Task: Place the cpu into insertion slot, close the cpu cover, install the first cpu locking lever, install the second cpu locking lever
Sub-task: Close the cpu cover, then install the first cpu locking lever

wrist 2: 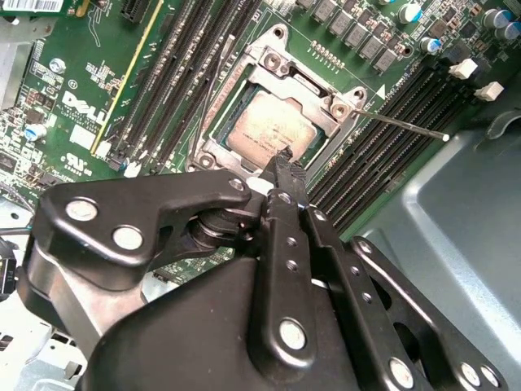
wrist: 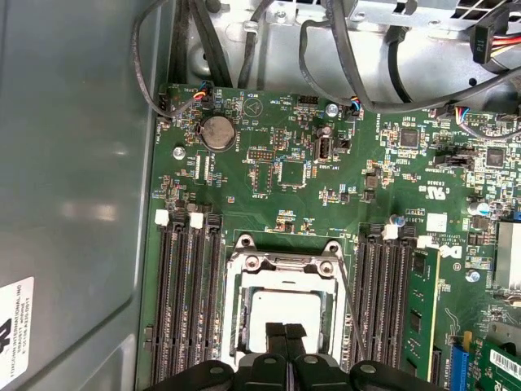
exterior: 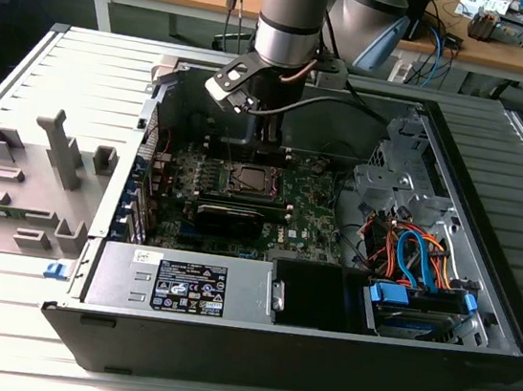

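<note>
We are logging cpu (wrist 2: pixel 264 126) sitting in insertion slot (wrist 2: pixel 275 50), silver top showing through window of cpu cover (wrist: pixel 285 262) lying over it. Gripper (wrist 2: pixel 282 156) fingers are pressing together, gripping nothing. Tips are hovering at socket rim just beside cpu; contact we cannot tell. Thin locking lever (wrist 2: pixel 403 122) is sticking out over memory slots (wrist 2: pixel 383 138). Arm (exterior: pixel 290 16) is reaching straight down into open computer case (exterior: pixel 222 345), which is housing motherboard (exterior: pixel 312 217), power supply (exterior: pixel 183 282), coloured cables (exterior: pixel 413 254).
</note>
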`<move>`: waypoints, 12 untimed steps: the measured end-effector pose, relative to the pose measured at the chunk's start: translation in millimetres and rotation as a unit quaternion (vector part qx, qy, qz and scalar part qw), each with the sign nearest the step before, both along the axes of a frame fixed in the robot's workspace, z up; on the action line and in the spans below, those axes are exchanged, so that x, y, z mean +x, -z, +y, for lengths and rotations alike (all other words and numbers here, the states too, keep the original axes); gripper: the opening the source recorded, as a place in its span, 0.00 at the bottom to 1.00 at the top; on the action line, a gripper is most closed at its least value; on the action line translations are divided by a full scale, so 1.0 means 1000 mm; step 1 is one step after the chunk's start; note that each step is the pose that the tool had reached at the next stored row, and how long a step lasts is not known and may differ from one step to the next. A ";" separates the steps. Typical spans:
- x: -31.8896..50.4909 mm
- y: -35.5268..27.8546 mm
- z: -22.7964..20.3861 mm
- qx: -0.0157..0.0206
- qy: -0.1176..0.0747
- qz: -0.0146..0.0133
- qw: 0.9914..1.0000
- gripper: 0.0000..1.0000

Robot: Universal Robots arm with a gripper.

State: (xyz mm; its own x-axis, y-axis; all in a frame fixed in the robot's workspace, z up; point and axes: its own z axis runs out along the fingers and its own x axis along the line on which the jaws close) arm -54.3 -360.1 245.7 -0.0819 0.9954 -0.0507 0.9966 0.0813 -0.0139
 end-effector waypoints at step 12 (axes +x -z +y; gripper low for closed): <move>0.0000 0.0000 -0.0001 0.000 -0.016 0.000 1.000 0.11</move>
